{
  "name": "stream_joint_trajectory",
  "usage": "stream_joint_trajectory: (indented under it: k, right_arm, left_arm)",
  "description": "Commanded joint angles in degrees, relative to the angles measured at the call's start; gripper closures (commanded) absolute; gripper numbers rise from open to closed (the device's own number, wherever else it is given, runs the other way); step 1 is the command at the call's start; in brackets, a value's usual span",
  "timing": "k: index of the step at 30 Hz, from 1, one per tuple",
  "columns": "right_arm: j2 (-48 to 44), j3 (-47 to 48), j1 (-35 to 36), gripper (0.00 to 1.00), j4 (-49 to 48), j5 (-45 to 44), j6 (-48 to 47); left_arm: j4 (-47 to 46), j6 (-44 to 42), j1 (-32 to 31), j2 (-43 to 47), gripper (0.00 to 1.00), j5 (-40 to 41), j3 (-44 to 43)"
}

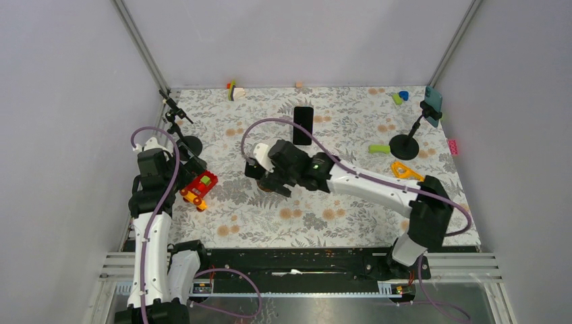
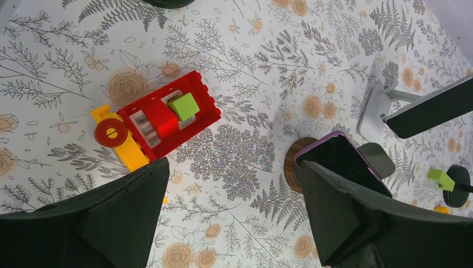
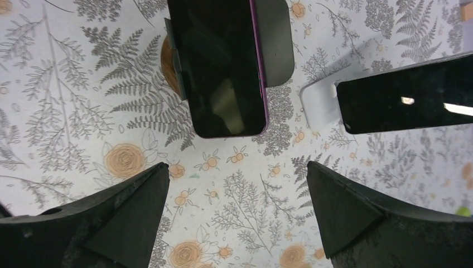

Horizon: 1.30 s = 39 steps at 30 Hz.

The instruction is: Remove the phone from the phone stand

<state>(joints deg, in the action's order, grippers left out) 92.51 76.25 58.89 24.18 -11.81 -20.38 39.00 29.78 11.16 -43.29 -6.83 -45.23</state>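
Observation:
A purple-edged phone (image 3: 223, 67) with a dark screen leans on a stand with a round wooden base (image 3: 167, 67) and a black back plate (image 3: 276, 39). My right gripper (image 3: 237, 166) is open and empty, with the phone's lower edge just beyond its fingertips. In the top view the right gripper (image 1: 264, 177) covers this phone. The left wrist view shows the phone (image 2: 340, 159) partly behind the right finger. My left gripper (image 2: 234, 164) is open and empty above the cloth, at the left of the top view (image 1: 192, 167).
A second black phone (image 1: 303, 125) rests on a white stand (image 3: 318, 103) just beyond the right gripper. A teal phone (image 1: 432, 101) sits in a black clamp stand at back right. A red toy truck (image 2: 167, 117) lies by the left gripper. Small blocks lie along the far edge.

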Motion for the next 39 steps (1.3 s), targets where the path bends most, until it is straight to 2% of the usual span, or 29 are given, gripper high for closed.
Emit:
stream_joint_trajectory:
  k: [1,5,10,19,39]
  right_arm:
    - [5.43,8.09,2.37,0.0,6.79,-10.03,-2.84]
    - [9.79,12.67,3.38,0.0,11.17,-11.97,-3.0]
    - [12.09,13.74,4.03,0.0,11.24,-11.26,-4.63]
    - [13.58,12.23,4.04,0.0,10.48,-6.67,-4.79]
    - [17.61,11.57,4.04,0.0,6.72,-10.0,-7.72]
  left_arm:
    - [-2.88,-0.85,-0.08,0.34,0.05,1.12,0.41]
    - [-2.88,-0.87,-0.08,0.19,0.05,0.94,0.29]
    - [-2.88,-0.89,-0.08,0.0,0.06,0.85,0.3]
    - [-2.88,-0.92,-0.08,0.17,0.06,0.98,0.5]
    - [-2.84,-0.89,-0.11,0.16,0.06,1.22,0.5]
